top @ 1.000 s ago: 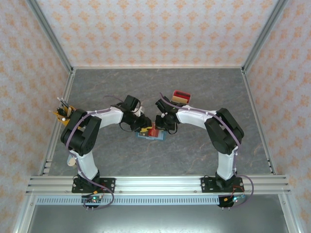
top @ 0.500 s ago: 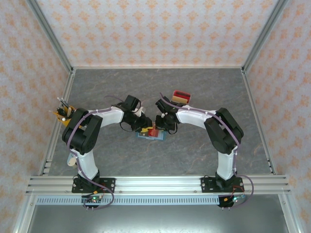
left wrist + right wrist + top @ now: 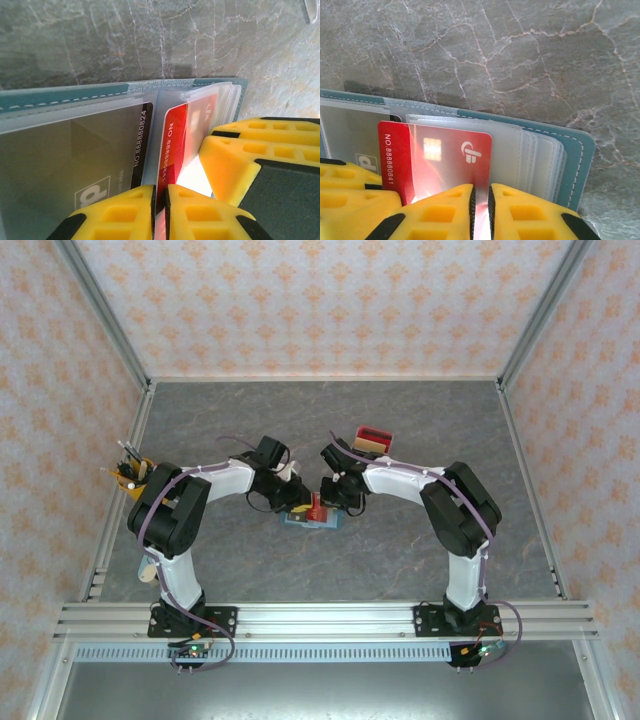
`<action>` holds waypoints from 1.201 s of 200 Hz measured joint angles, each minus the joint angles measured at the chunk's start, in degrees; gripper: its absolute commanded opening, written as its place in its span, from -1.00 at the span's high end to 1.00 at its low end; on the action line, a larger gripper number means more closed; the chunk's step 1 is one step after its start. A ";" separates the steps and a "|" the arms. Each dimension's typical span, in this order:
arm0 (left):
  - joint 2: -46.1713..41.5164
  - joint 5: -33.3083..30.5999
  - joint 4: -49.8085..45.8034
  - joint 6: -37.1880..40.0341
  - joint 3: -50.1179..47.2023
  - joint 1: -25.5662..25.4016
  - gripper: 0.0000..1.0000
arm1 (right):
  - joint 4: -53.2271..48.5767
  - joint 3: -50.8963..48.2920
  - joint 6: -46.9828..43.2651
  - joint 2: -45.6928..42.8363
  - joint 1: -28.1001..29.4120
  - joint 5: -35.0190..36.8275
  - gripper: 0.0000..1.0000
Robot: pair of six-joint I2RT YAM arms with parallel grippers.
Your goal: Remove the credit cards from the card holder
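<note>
Compared with a moment before, both arms and the card holder (image 3: pixel 310 521) stood in almost the same place on the grey table (image 3: pixel 400 420). I could only notice that the red card (image 3: pixel 318 508) between the two arms looked a little narrower from above.

The left gripper (image 3: pixel 160 210) had its yellow fingers nearly together, with only a thin slit between them. The lower edge of the red card went into that slit, so the gripper was pinching it. The right gripper (image 3: pixel 480 210) was also almost closed. It seemed to be clamped on the edge of a clear pocket (image 3: pixel 520 150) that lay over the red card, though I could not tell this for sure. The two grippers were just beside each other.

The card holder lay open and flat near the middle of the table. Its teal cover showed along the far edge, with several clear pockets stacked inside. The red card stuck partly out of its pocket. A dark card (image 3: pixel 75 155) sat fully inside the neighbouring pocket.
</note>
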 measured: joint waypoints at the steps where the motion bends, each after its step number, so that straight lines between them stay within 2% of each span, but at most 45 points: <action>1: 0.00 -0.02 -0.02 -0.04 0.02 0.00 0.78 | 0.00 0.00 0.00 0.00 0.00 0.00 0.64; 36: -0.35 -0.07 -1.22 1.09 0.68 0.46 1.00 | 0.02 0.00 0.02 0.00 -0.15 0.02 0.65; 64: -2.32 -0.68 -3.19 2.21 0.68 1.42 1.00 | 0.35 -0.22 0.02 0.02 -0.35 0.00 0.64; 108: -9.60 -5.01 -8.44 4.81 0.52 3.80 1.00 | 1.77 -1.29 0.00 -0.66 -1.25 -1.11 0.60; 141: -16.48 -7.85 -9.88 4.59 0.35 4.15 1.00 | 5.05 -3.34 0.24 -4.28 -2.58 -3.82 0.39; 181: -24.13 -8.02 -8.07 -0.31 -0.24 4.13 1.00 | 16.00 -7.98 3.48 -15.32 -5.66 -11.17 -0.14; 196: -26.58 -7.54 -5.60 -3.19 -0.52 4.13 1.00 | 21.35 -10.14 5.79 -18.84 -7.63 -14.97 -0.28; 214: -28.94 -6.67 -1.73 -7.10 -1.44 4.13 1.00 | 25.86 -11.13 7.67 -20.31 -9.57 -19.43 -0.36; 240: -30.84 -5.16 4.63 -13.35 -3.34 4.13 1.00 | 31.08 -11.43 11.47 -20.33 -10.56 -25.00 -0.39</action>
